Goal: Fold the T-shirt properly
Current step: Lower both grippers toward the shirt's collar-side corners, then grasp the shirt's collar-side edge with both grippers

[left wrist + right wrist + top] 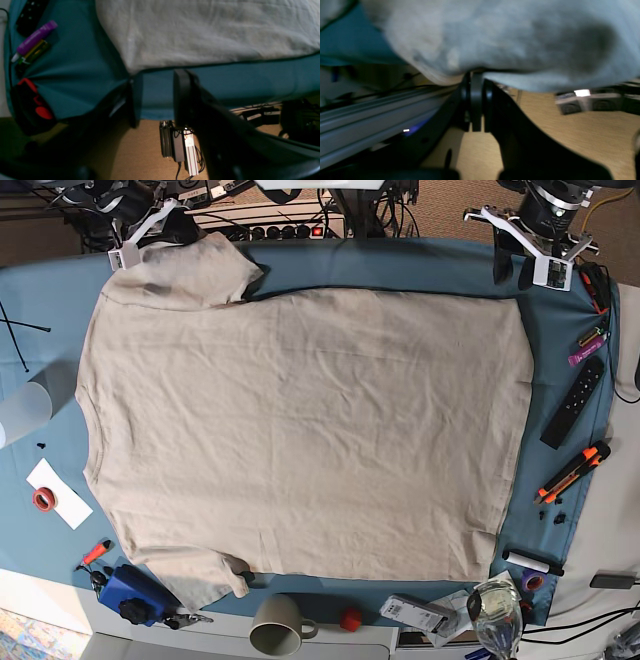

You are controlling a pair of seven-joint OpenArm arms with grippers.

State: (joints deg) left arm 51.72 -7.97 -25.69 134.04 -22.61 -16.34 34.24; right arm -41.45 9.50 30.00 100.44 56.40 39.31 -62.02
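The T-shirt (pixel 300 430) lies spread flat on the blue cloth (pixel 400 265) that covers the table, filling most of it. Its collar end points toward the left edge of the base view and its hem toward the right. One sleeve reaches toward the far edge of the cloth and the other sleeve lies at the near edge, beside a blue object (pixel 135 595).

The right gripper (pixel 476 82) sits at the far sleeve. Its two dark jaws are pressed together, and the sleeve fabric (pixel 495 37) bunches directly over their tips, lifted off the cloth. The pinch point itself is hidden under the fabric, so the hold on the sleeve looks firm but cannot be seen outright.

The left gripper (pixel 156 82) hangs above the far hem corner of the T-shirt (pixel 205 32). Its jaws stand apart with bare blue cloth (pixel 155 95) showing between them, and nothing is in them. The tips are high above the cloth beside the hem edge, not touching it.

Past the hem, on the strip of cloth beside the T-shirt, lie a purple marker (pixel 588 347), a black remote (pixel 572 402) and an orange-handled cutter (pixel 572 472). At the near edge of the T-shirt stand a mug (pixel 280 625) and a small red ball (pixel 349 618).
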